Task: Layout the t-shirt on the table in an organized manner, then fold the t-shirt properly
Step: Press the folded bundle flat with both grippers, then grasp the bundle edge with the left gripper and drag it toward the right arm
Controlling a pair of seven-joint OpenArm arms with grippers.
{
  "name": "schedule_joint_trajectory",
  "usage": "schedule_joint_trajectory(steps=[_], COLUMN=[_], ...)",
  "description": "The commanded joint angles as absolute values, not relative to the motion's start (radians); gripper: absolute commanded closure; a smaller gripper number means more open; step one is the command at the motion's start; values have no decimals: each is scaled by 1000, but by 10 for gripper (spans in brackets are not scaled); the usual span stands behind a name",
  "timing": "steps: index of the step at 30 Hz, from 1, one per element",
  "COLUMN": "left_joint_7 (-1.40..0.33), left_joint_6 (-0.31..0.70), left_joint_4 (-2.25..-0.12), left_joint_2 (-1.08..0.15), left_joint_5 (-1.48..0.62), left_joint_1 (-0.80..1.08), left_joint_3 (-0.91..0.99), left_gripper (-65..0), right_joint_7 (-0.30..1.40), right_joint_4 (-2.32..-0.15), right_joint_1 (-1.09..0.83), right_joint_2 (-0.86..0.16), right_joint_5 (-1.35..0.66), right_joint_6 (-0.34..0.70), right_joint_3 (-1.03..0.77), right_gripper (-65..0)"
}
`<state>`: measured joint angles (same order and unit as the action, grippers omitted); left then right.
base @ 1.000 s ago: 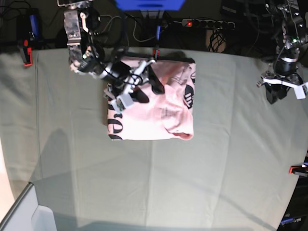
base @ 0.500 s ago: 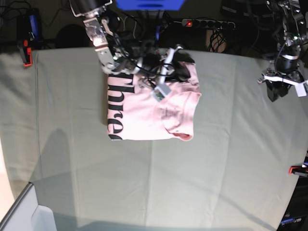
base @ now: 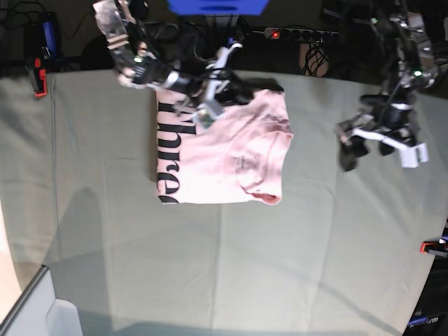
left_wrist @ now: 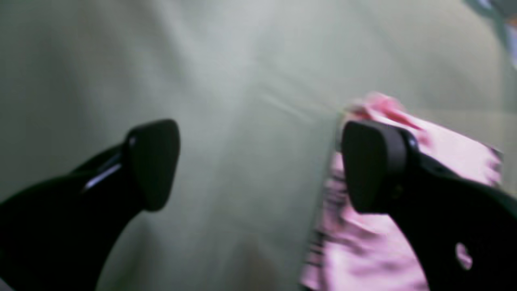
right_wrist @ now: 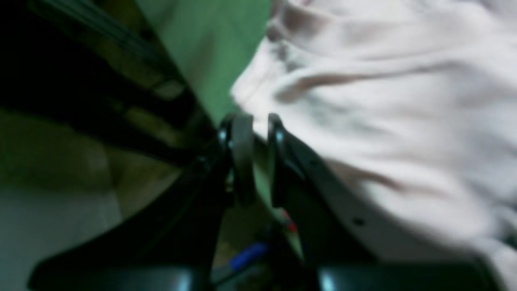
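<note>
The right fingers point(right_wrist: 253, 161) are nearly closed beside the shirt point(base: 231, 150), holding nothing visible; the left fingers point(left_wrist: 258, 165) are standing wide and empty. Dragging could be disturbing the fold.

free: table point(base: 294, 266) near half | obstacle: t-shirt point(base: 231, 150) far-centre

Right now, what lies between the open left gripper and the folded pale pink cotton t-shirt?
Only bare grey-green table cloth; in the base view the left gripper hangs apart from the pale pink t-shirt.
</note>
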<state>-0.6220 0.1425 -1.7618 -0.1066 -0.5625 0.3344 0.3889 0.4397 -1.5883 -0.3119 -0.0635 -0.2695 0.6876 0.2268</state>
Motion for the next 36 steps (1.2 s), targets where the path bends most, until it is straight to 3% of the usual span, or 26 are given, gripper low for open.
schedule_joint_trajectory(steps=[1, 7, 16, 18, 25, 28, 30, 36], left_joint_7=[-611, -604, -604, -602, -601, -607, -604, -591], left_joint_6=[148, 148, 148, 148, 148, 148, 148, 151], left_joint_4=[-1774, -1667, -1412, -1389, -1368, -1366, -1340, -1176], left_joint_2=[-104, -85, -90, -85, -87, -99, -119, -180], left_joint_5=[-572, -559, -570, -570, -559, -549, -507, -351], left_joint_1=[325, 277, 165, 160, 139, 85, 38, -232], left_joint_3=[364, 143, -88, -104, -102, -110, -137, -487], left_gripper=[-618, -618, -596, -519, -1, -22, 0, -1], right_joint_7=[414, 415, 415, 415, 415, 415, 415, 415], right_joint_4=[-1620, -1666, -1673, -1673, -1673, -1673, -1673, -1673], right_joint_1=[-320, -378, -404, -407, -423, -423, -423, -423], right_joint_2=[-64, -62, -58, -58, -58, -58, -58, -58], right_joint_5=[-286, -286, -286, -286, -286, -286, -286, -286], right_joint_6=[698, 698, 698, 698, 698, 698, 698, 698], right_joint_3=[182, -71, -302, -337, -473, -539, -593, -763], right_gripper=[-54, -54, -54, -54, -54, -54, -54, -54])
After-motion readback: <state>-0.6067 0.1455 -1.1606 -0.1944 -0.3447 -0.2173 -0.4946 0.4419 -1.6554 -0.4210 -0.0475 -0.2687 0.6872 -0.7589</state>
